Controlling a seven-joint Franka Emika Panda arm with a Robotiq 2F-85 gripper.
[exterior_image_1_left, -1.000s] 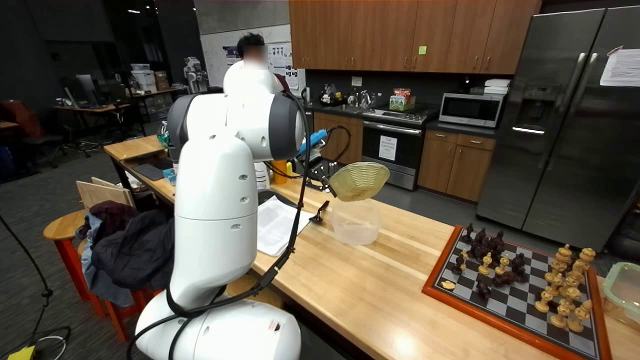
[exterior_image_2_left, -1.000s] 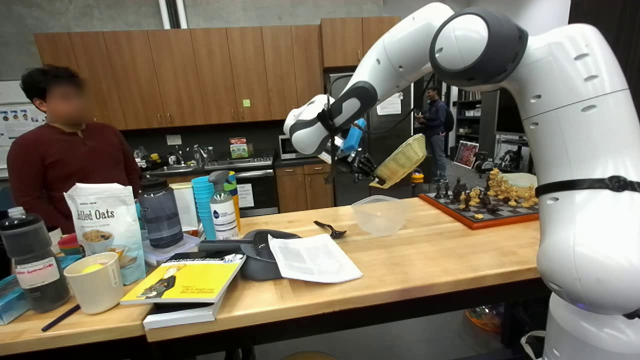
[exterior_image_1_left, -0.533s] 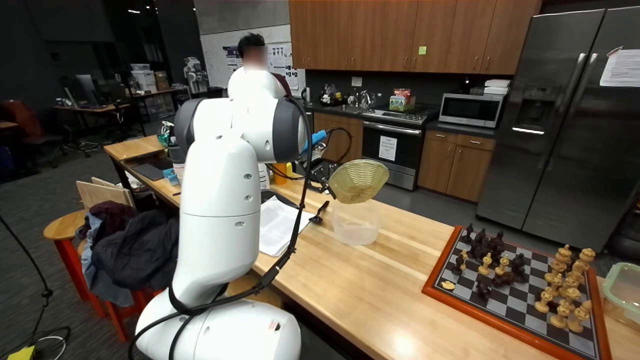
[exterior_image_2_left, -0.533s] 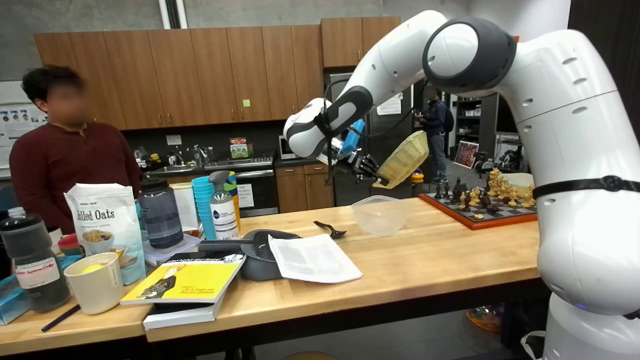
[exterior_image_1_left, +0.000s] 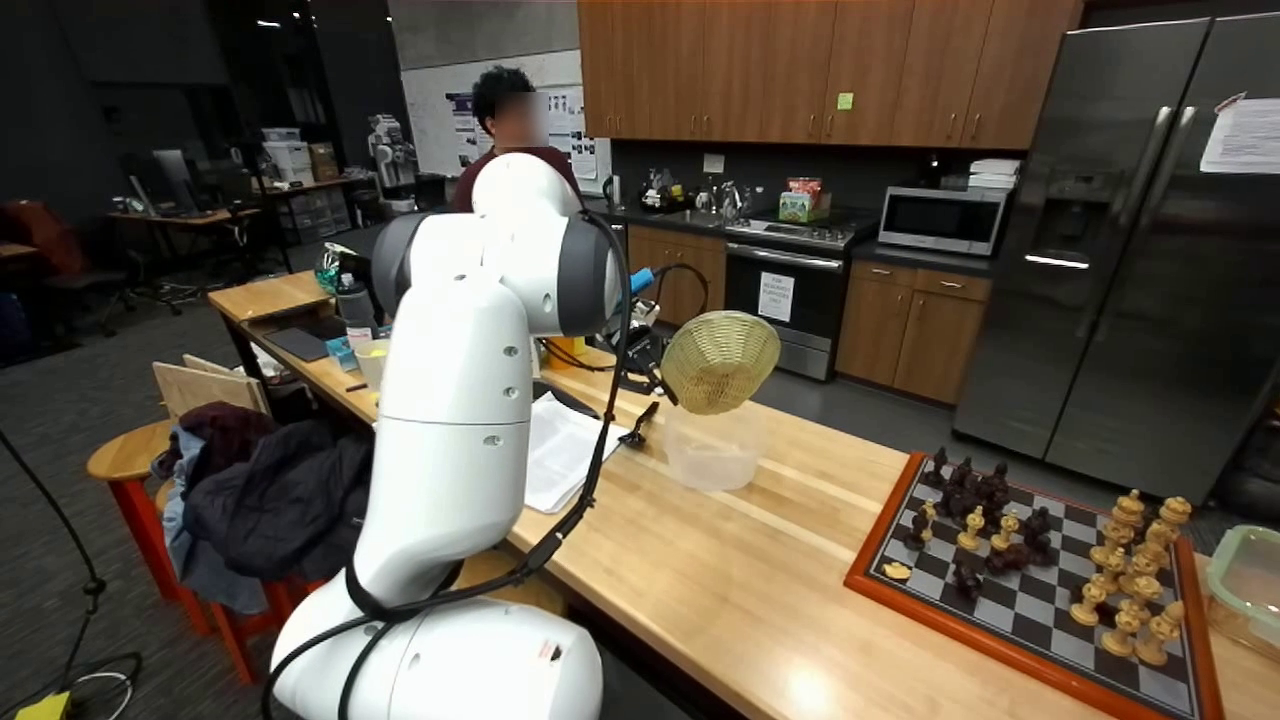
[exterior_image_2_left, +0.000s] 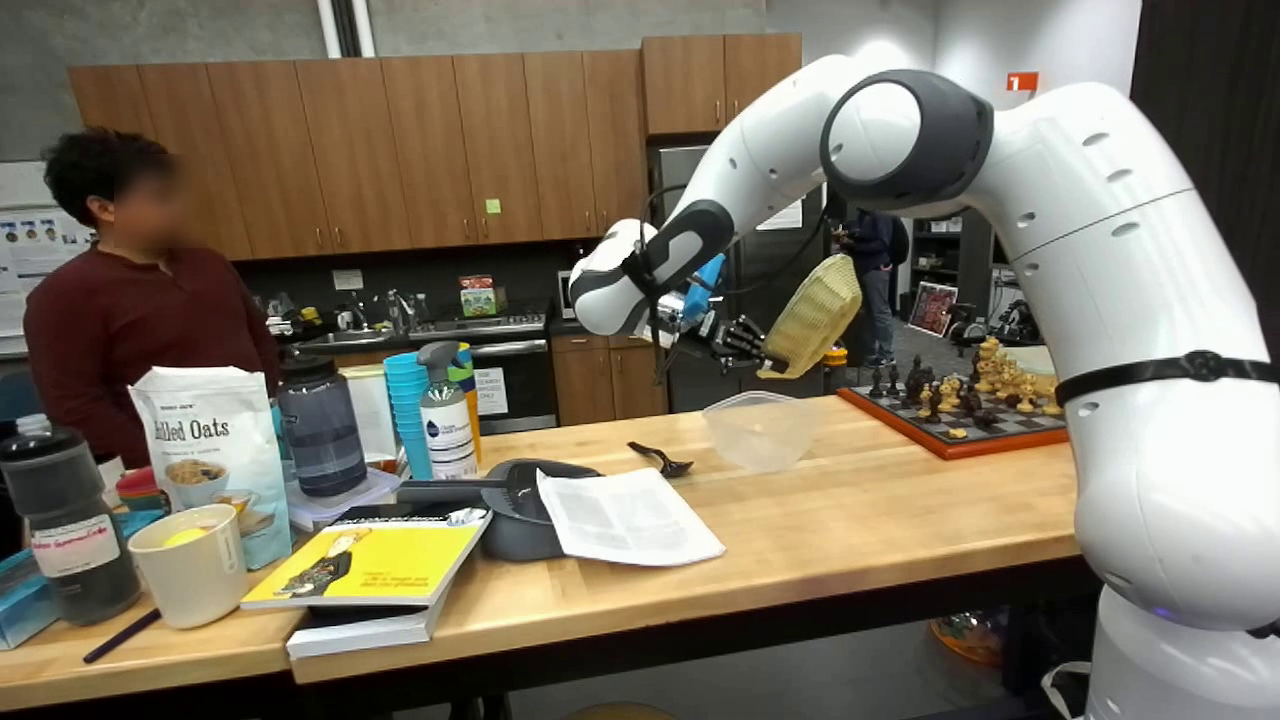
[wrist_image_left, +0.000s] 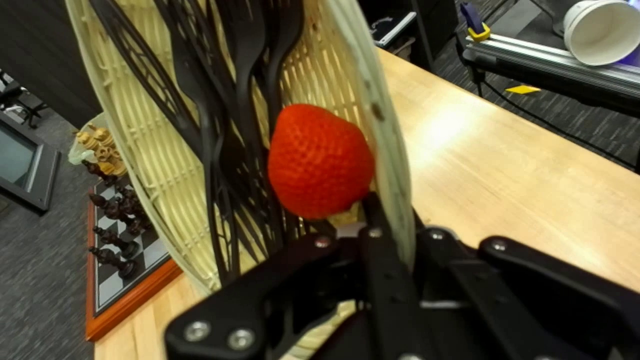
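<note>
Above the surface (exterior_image_2_left: 900, 495), near a clear container (exterior_image_2_left: 757, 435), pinching a tilted basket (exterior_image_2_left: 812, 315) by the rim with the tool (exterior_image_2_left: 774, 366). Showing strawberry (wrist_image_left: 320, 161) and black cutlery (wrist_image_left: 250, 42) inside.

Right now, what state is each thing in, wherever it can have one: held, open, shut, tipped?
Basket: in the air, steeply tilted
Gripper: shut on the basket's rim
Strawberry: in the basket, close to the gripper
Utensils: piled loosely in the basket
Tub: open, upright
Chess pieces: most standing, a few toppled
Oven: shut
Microwave: shut
Fridge: shut
Cabinets: shut
Yellow book: closed
Spray bottle: upright
Mug: upright
</note>
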